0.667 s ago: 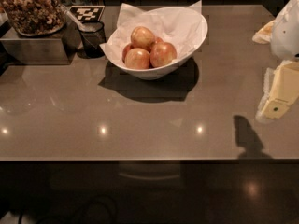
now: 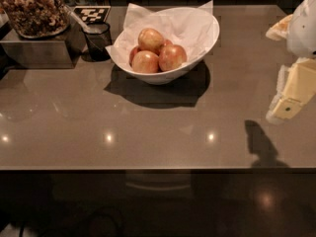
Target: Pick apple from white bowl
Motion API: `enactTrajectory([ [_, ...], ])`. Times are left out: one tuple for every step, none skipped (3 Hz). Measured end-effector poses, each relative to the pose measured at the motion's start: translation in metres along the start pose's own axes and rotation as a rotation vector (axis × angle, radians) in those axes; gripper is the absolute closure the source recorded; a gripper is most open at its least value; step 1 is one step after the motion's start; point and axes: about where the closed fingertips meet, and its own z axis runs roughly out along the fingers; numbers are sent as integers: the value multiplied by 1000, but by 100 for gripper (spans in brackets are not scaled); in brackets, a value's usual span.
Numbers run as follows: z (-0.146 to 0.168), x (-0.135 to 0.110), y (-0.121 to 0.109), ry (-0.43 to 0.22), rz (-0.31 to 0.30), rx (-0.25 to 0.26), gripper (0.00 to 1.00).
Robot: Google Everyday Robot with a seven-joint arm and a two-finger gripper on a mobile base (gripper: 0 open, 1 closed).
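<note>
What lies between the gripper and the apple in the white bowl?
Camera view: only bare countertop and the white bowl wall separate the apple from the gripper at right.

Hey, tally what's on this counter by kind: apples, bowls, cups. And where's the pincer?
5 apples in view, the red-orange apple at front right
1 white bowl
1 dark cup
Total: 7
The pincer hangs at the right edge of view, well apart from the white bowl.

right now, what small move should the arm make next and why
Probably move the gripper across toward the white bowl: it hangs at the view's right edge, well apart from the apple, which lies on the pile's near right.
</note>
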Motion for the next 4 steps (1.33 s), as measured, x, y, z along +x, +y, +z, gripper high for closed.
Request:
enactTrajectory([
  [-10,-11,-20,-127,29,47,0],
  [-27,-32,-50,-306,85,88,0],
  [-41,-68,-84,-446,122,90,0],
  [-50,-72,-86,-460,116,103,0],
])
